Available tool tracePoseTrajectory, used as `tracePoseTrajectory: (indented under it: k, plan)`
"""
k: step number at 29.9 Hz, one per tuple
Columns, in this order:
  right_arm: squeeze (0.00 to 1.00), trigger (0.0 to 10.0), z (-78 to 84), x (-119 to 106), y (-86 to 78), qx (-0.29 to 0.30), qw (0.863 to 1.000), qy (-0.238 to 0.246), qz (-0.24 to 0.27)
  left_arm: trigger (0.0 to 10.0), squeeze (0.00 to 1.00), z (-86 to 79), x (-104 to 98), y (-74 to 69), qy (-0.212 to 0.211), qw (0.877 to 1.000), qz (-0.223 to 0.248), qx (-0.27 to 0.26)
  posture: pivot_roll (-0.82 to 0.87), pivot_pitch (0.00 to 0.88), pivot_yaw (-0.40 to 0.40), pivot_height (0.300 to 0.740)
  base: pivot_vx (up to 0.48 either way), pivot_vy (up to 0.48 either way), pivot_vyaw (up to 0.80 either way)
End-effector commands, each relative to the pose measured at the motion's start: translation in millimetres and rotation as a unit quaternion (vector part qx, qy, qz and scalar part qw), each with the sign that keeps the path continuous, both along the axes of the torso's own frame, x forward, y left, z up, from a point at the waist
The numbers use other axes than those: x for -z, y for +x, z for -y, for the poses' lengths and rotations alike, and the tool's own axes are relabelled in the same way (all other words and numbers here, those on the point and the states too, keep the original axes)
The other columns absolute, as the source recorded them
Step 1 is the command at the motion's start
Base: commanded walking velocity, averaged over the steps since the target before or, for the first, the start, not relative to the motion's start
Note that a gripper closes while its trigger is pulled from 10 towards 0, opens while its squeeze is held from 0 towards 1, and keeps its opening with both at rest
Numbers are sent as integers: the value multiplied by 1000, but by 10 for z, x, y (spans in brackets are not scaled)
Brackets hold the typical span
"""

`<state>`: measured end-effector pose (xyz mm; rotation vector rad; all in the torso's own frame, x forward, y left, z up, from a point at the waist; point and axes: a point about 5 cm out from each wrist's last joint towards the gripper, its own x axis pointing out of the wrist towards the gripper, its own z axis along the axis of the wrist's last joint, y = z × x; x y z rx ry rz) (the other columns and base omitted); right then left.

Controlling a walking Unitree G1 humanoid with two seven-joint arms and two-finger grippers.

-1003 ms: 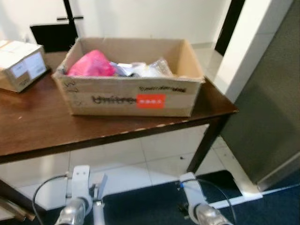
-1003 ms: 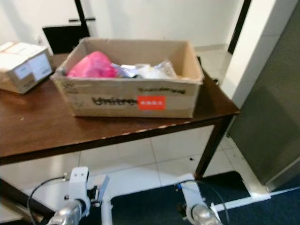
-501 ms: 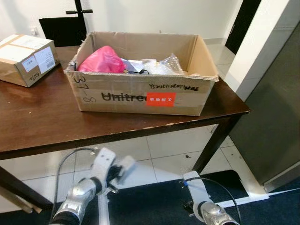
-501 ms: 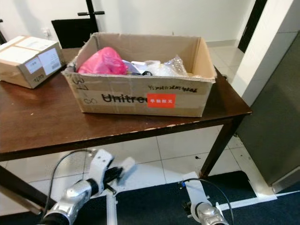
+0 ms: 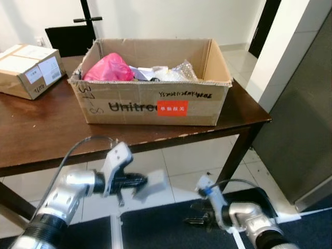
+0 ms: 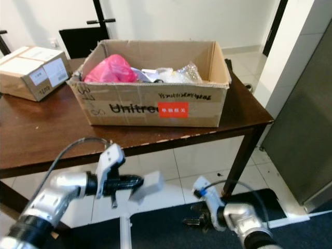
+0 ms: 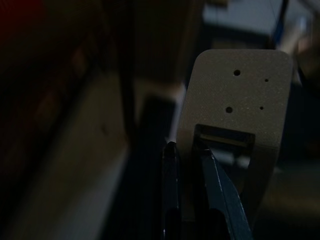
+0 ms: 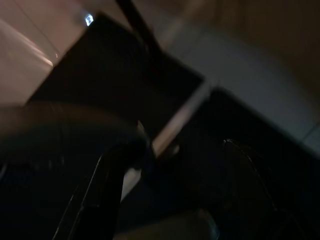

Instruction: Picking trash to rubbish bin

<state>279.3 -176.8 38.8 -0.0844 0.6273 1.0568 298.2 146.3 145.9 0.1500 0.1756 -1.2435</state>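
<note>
An open cardboard box (image 5: 155, 104) stands on the brown table (image 5: 41, 135). It holds a pink bag (image 5: 109, 68) and clear crumpled wrapping (image 5: 179, 70). My left gripper (image 5: 139, 181) hangs below the table's front edge and points right. It is shut on a pale grey flat piece (image 5: 152, 185). In the left wrist view that flat piece (image 7: 235, 100) shows small holes, pinched between the black fingers (image 7: 171, 170). My right gripper (image 5: 196, 218) sits low over the dark carpet, its fingers lost in shadow.
A smaller taped carton (image 5: 26, 70) lies on the table's left end, with a black chair (image 5: 67, 39) behind it. A table leg (image 5: 239, 155) stands at the right. A grey panel (image 5: 306, 129) rises on the far right. White tiles and blue carpet (image 5: 171, 231) lie underfoot.
My left arm has lifted and swung forward and to the right, carrying the pale flat piece. The right arm has come further into view. The camera has shifted slightly.
</note>
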Motion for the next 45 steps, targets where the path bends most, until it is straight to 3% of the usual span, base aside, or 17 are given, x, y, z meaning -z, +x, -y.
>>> tracePoseTrajectory:
  k: [1,2,3,4,6,8,11,17,20,26,29,33,34,35,40,45]
  plan:
    - [0,10000,-70,-315,182,-11,998,40,46,10000,0,66,-306,69,-44,998,39,10,-89,72,33,740,0,0,0]
    - [0,10000,-70,-315,182,-11,998,40,46,10000,0,66,-306,69,-44,998,39,10,-89,72,33,740,0,0,0]
    - [0,10000,-114,-505,278,-19,995,51,78,10000,0,104,-514,141,-74,995,67,8,-91,70,33,740,0,0,0]
    - [0,10000,-114,-505,278,-19,995,51,78,10000,0,104,-514,141,-74,995,67,8,-91,70,33,740,0,0,0]
    - [0,10000,-176,-750,354,-43,990,72,115,10000,0,119,-779,197,-105,990,90,-2,-89,69,32,740,0,0,0]
    - [0,10000,-205,-847,378,-46,987,84,129,10000,0,115,-858,219,-112,988,101,-9,-90,71,34,740,0,0,0]
    - [0,10000,-267,-975,393,-47,983,100,145,10000,0,120,-882,258,-108,988,108,-25,-91,74,36,740,0,0,0]
    - [0,10000,-306,-984,329,-58,984,96,138,10000,0,135,-830,275,-94,987,118,-47,-88,79,32,740,0,0,0]
    - [0,10000,-365,-1125,314,-73,979,119,146,10000,0,132,-1005,312,-128,982,133,-49,-83,78,24,740,0,0,0]
    - [0,10000,-428,-1395,355,-82,969,149,179,10000,0,152,-1225,323,-149,977,151,-29,-83,79,21,740,0,0,0]
    - [0,10000,-439,-1646,447,-66,959,164,220,10000,0,130,-1392,450,-151,968,189,-61,-87,84,22,740,0,0,0]
    - [0,10000,-440,-1707,463,-63,957,167,230,10000,0,120,-1439,497,-155,965,199,-75,-88,88,21,740,0,0,0]
    - [0,10000,-442,-1823,520,-47,951,167,255,10000,0,65,-1580,652,-155,949,239,-137,-90,95,21,740,0,0,0]
    - [0,10000,-444,-1866,548,-38,949,164,266,10000,0,38,-1646,719,-152,940,257,-168,-90,96,21,740,0,0,0]
    - [0,10000,-452,-1940,606,-18,945,158,285,10000,0,-15,-1771,830,-136,922,288,-221,-89,98,19,740,0,0,0]
    - [0,10000,-539,-2114,680,6,934,158,320,10000,0,-97,-1958,990,-99,891,323,-302,-89,102,18,740,0,0,0]
